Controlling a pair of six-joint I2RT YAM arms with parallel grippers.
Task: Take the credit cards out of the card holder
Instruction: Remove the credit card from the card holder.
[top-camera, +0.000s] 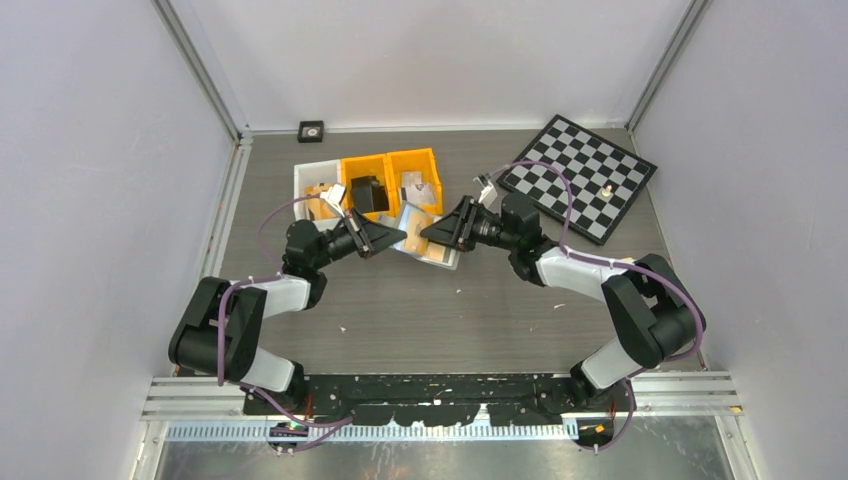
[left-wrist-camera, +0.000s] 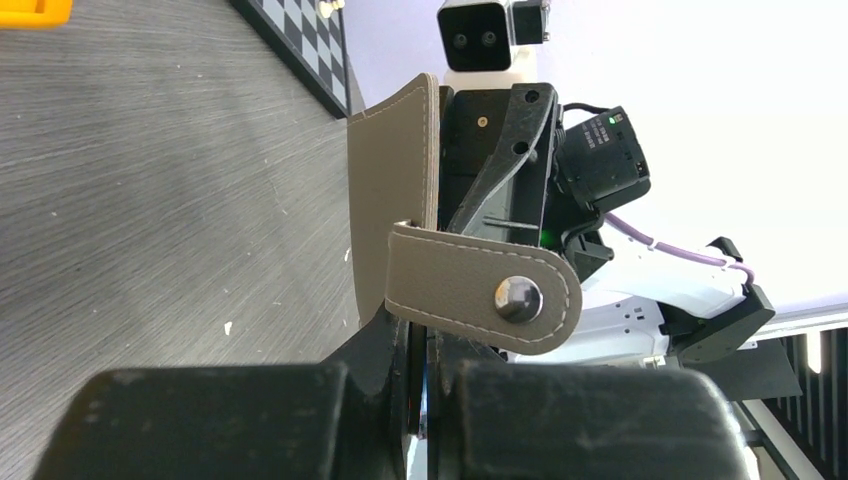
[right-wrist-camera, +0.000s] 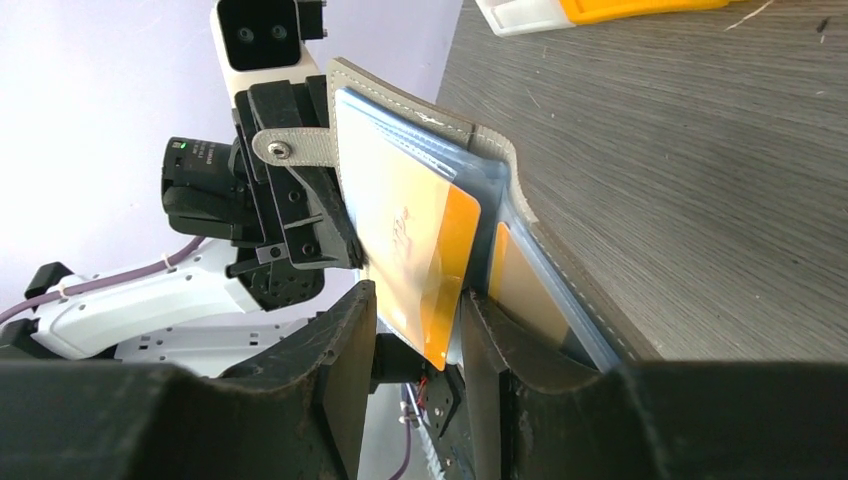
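Observation:
The card holder (left-wrist-camera: 395, 190) is a grey-taupe stitched wallet with a snap tab (left-wrist-camera: 480, 295), held open above the table's middle (top-camera: 428, 238). My left gripper (left-wrist-camera: 432, 400) is shut on its lower edge. An orange-and-cream credit card (right-wrist-camera: 420, 250) sits in a clear sleeve and sticks out of the holder, between the fingers of my right gripper (right-wrist-camera: 418, 340). Those jaws stand apart, and the left finger is off the card. A tan credit card (right-wrist-camera: 525, 290) lies in the sleeve behind the right finger. In the top view the two grippers meet at the holder: left (top-camera: 392, 240), right (top-camera: 436, 234).
Two orange bins (top-camera: 392, 180) and a white bin (top-camera: 316, 187) with small parts stand just behind the grippers. A chessboard (top-camera: 582, 175) with one small piece lies at the back right. A small black square object (top-camera: 311, 130) sits by the back wall.

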